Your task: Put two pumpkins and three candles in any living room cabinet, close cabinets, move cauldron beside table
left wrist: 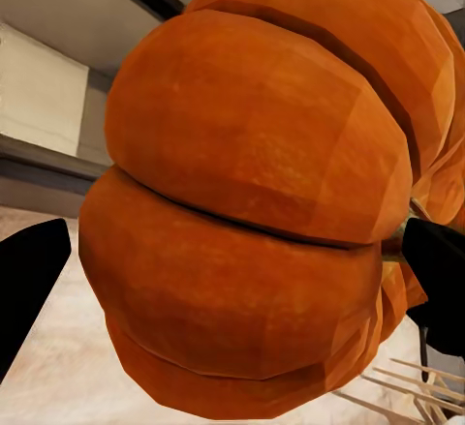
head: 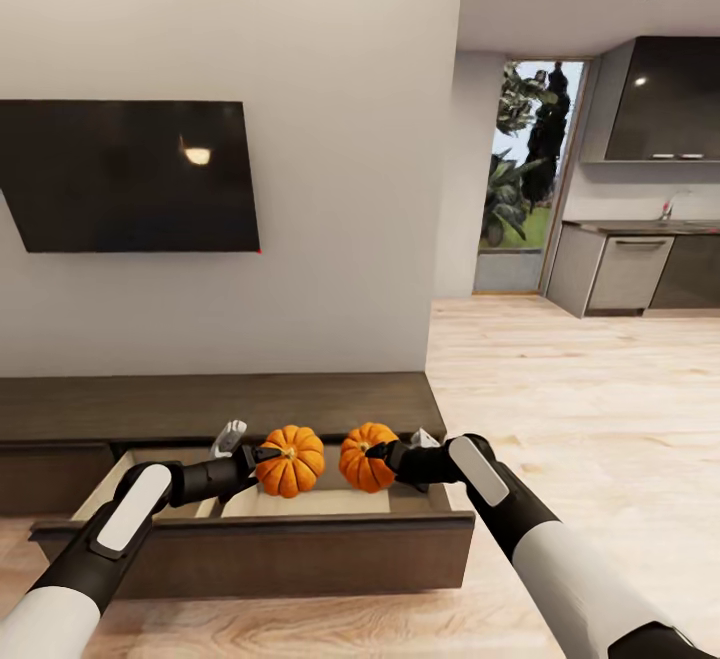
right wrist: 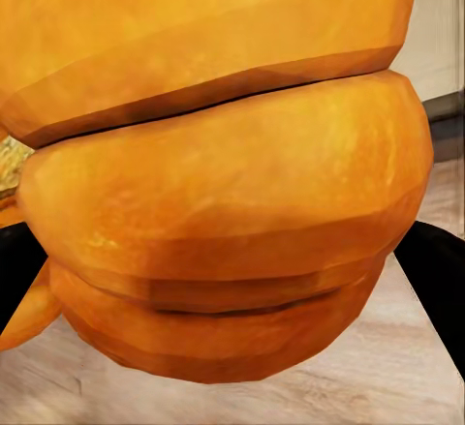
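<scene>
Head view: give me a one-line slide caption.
Both claws, left and right, hold a pumpkin each, left pumpkin and right pumpkin, above the cabinet's open drawer.

Left arm (head: 110, 539): white rounded upper shell near the frame edge, then a black forearm carrying a long light-grey oval panel.
Right arm (head: 540, 539): same build, white shell, black joint section, 1 grey oval panel on the black forearm.
Wrists: black, tapering, with a small pale-grey bracket above each.
Left claw (head: 262, 456): black, with 2 dark flat fingers (left wrist: 29, 289) seen in the left wrist view.
Right claw (head: 378, 451): black, with matte, plain, unmarked fingers (right wrist: 436, 280).
Cables, screws, markings: too small to tell.
</scene>
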Available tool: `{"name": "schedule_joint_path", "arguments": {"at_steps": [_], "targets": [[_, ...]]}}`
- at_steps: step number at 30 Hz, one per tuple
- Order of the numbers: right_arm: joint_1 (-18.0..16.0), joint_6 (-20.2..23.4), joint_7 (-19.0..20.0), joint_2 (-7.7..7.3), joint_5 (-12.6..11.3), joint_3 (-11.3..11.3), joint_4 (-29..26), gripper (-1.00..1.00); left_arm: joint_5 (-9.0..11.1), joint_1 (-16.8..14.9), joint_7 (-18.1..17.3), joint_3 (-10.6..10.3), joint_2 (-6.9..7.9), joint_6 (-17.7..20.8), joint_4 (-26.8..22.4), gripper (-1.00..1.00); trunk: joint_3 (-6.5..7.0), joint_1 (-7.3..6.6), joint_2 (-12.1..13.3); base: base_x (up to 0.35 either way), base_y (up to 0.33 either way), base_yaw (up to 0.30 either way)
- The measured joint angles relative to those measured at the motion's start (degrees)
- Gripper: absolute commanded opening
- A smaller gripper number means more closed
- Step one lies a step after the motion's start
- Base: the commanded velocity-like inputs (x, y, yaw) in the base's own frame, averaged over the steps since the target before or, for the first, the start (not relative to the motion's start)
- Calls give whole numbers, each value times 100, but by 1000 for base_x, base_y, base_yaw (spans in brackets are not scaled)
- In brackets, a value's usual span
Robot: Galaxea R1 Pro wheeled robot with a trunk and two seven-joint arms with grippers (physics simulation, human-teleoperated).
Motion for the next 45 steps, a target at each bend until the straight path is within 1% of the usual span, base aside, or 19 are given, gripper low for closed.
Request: {"name": "schedule_joint_path", "arguments": {"at_steps": [4, 7, 12, 15, 17, 20, 22, 26, 40, 45], "targets": [[0, -165, -2, 2, 41, 135, 7, -100, -13, 0, 1, -3, -8, -27, 8, -100, -72, 88, -160, 0, 0, 0], [0, -193, -2, 2, 45, 162, 9, -100, -23, 2, 4, -3, -19, -36, 7, -100, -126, 154, -281, 0, 0, 0], [0, -213, -2, 2, 65, 175, 12, -100, -190, 0, 7, -2, -45, -96, 6, -100, -215, 264, -481, 0, 0, 0], [0, -274, -2, 14, 174, 177, 31, -100, -226, 0, 5, -3, -53, -177, 9, -100, -269, 330, -602, 0, 0, 0], [2, -338, -1, 33, 302, 184, 190, -100, -236, 0, 2, -3, -54, -198, 5, -100, -306, 374, -682, 0, 0, 0], [2, -380, 5, 117, 354, 184, 379, -100, -243, 0, 0, -8, -70, -205, 5, -100, -360, 440, -802, 0, 0, 0], [0, -408, 7, 168, 392, 180, 422, -100, -232, 0, 0, -10, -82, -208, 4, -100, -359, 440, -804, 0, 0, 0], [-1, -424, 6, 198, 434, 178, 447, -100, -239, 0, 0, -11, -88, -211, 4, -100, -359, 440, -804, 0, 0, 0], [-1, -472, 7, 205, 445, 180, 456, -100, -251, 0, 0, -27, -90, -217, 4, -100, -359, 440, -804, 79, -1, 0], [-1, -471, 6, 206, 442, 177, 462, -100, -263, 0, 0, -34, -90, -218, 5, -100, -359, 438, -804, 203, -92, 0]]}}
